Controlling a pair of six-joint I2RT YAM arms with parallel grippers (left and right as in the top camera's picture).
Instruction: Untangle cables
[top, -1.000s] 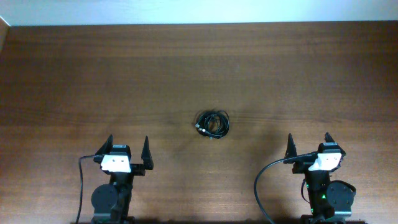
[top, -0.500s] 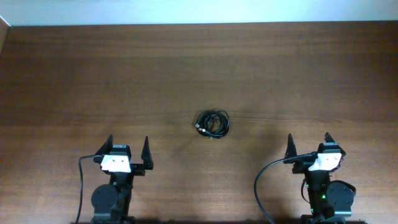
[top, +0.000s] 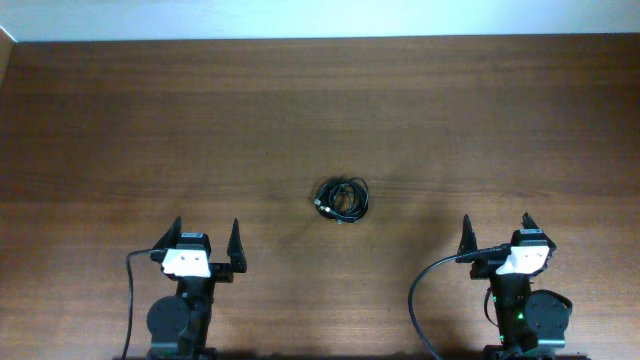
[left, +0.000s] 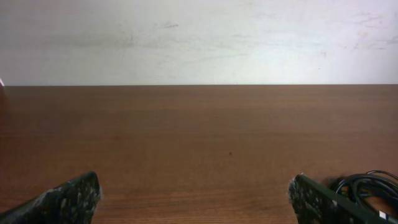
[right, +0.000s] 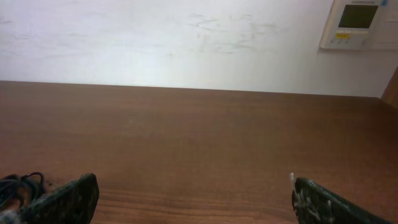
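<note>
The cables (top: 341, 199) lie as a small knotted black bundle near the middle of the wooden table (top: 320, 110). My left gripper (top: 207, 238) is open and empty at the front left, apart from the bundle. My right gripper (top: 495, 232) is open and empty at the front right. In the left wrist view the bundle (left: 368, 186) shows at the lower right, behind my right finger; the gripper (left: 194, 190) holds nothing. In the right wrist view the bundle (right: 17, 186) shows at the lower left edge; the gripper (right: 194, 193) holds nothing.
A white wall runs along the table's far edge. A wall-mounted control panel (right: 359, 23) shows at the upper right of the right wrist view. Thick black arm cables (top: 425, 300) trail by each arm base at the front edge.
</note>
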